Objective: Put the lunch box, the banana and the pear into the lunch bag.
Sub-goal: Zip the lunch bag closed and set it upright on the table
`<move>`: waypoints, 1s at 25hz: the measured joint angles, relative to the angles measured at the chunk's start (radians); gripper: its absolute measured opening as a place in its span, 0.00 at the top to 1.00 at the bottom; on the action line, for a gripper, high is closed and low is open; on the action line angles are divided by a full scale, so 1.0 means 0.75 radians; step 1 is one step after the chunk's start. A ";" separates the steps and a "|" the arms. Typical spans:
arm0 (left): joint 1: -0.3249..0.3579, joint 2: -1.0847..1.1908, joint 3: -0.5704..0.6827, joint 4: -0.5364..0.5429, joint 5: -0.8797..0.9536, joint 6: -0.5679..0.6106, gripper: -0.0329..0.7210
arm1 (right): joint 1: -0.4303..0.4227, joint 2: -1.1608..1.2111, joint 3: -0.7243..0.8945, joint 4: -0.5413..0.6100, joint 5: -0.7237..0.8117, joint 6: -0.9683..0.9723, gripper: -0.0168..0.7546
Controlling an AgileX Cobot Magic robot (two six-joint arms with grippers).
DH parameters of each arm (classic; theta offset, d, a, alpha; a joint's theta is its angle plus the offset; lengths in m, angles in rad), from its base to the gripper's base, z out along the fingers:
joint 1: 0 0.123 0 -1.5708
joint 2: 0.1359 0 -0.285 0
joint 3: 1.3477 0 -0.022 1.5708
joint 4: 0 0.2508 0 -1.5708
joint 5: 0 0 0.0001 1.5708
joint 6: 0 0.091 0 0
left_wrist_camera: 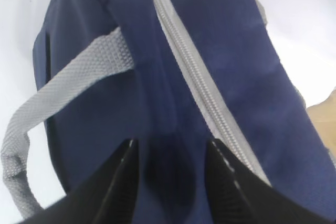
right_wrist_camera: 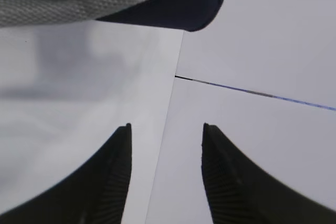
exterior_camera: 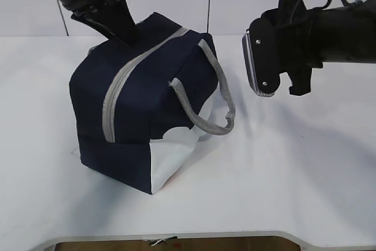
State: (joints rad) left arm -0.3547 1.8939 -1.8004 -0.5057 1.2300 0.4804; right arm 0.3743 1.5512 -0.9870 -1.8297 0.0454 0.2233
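White walls back a smooth white table on which a large boxy navy fabric lunch bag stands, its grey zipper closed along the top, grey webbing handles drooping and a white lower panel facing the camera. At left, the left tool presses down on the bag's far top edge, its two black fingers parted to about half their spread and straddling navy cloth beside the zipper without pinching it. At right, the right tool hangs in the air just beside the bag's handle, jaws half apart and holding nothing. Lunch box, banana and pear cannot be seen.
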 joint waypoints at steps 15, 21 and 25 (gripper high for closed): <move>0.000 0.000 0.000 0.015 0.003 -0.003 0.54 | 0.000 0.022 0.000 0.000 0.086 -0.340 0.50; 0.000 0.000 0.000 0.015 0.005 -0.006 0.54 | 0.028 0.002 0.000 0.018 0.107 -0.340 0.50; 0.000 0.000 0.000 0.015 0.005 -0.006 0.54 | 0.057 -0.009 0.003 0.154 0.123 -0.338 0.50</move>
State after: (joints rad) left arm -0.3547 1.8939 -1.8004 -0.4943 1.2338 0.4760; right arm 0.4169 1.5443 -0.9846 -1.7140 0.1381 -0.0305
